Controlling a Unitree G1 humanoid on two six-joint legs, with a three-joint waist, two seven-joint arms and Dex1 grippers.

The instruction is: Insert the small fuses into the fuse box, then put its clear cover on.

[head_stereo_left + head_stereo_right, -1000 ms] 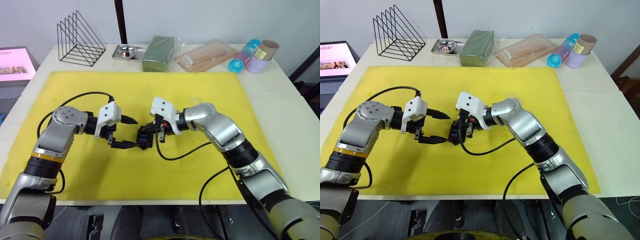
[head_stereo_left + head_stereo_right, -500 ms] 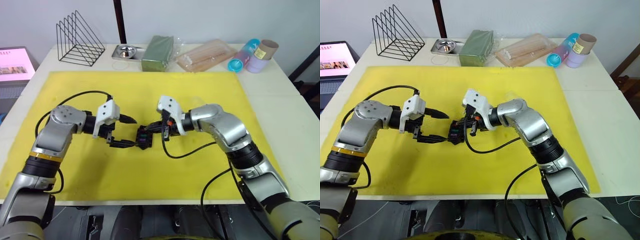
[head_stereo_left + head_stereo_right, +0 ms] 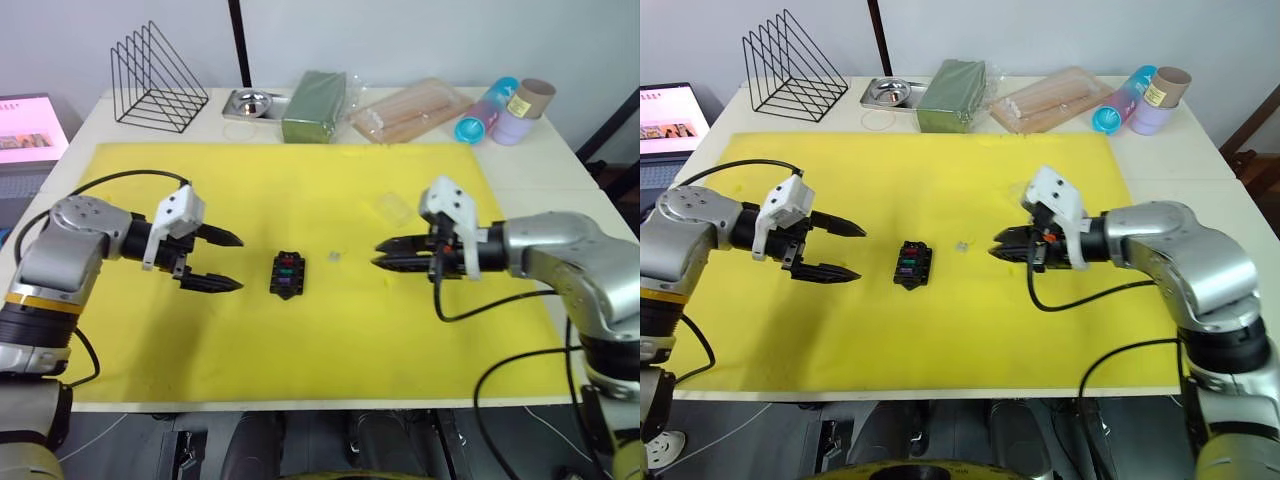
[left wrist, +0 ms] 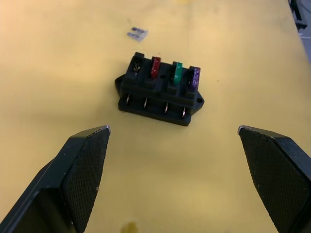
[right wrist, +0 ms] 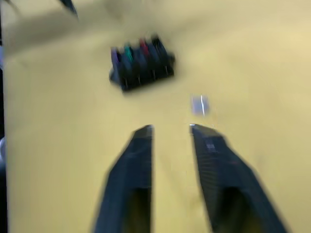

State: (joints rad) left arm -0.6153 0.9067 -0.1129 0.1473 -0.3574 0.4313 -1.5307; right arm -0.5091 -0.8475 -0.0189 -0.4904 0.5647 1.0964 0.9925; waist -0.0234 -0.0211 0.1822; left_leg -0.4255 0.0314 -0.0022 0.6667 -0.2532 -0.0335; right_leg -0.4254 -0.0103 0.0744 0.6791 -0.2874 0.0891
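The black fuse box (image 3: pixel 289 274) sits flat on the yellow mat (image 3: pixel 300 340), between my two grippers and touched by neither. Red, green and purple small fuses (image 4: pixel 176 74) stand in its slots; the slot beside the red one looks empty. A pale clear fuse (image 3: pixel 334 256) lies loose on the mat just right of the box. The clear cover (image 3: pixel 392 207) rests on the mat farther back right. My left gripper (image 3: pixel 238 263) is wide open left of the box. My right gripper (image 3: pixel 378 256) hovers right of the loose fuse, fingers (image 5: pixel 141 160) slightly apart and empty.
Along the table's back edge stand a black wire rack (image 3: pixel 160 80), a metal dish (image 3: pixel 255 103), a large green block (image 3: pixel 316 105), a clear bag of sticks (image 3: pixel 412 112) and coloured tubes (image 3: pixel 508 112). A lit screen (image 3: pixel 30 130) is at far left.
Both grippers have pulled away from the fuse box, the left one leftward, the right one far to the right. The box now sits alone on the mat, with the pale fuse beside it.
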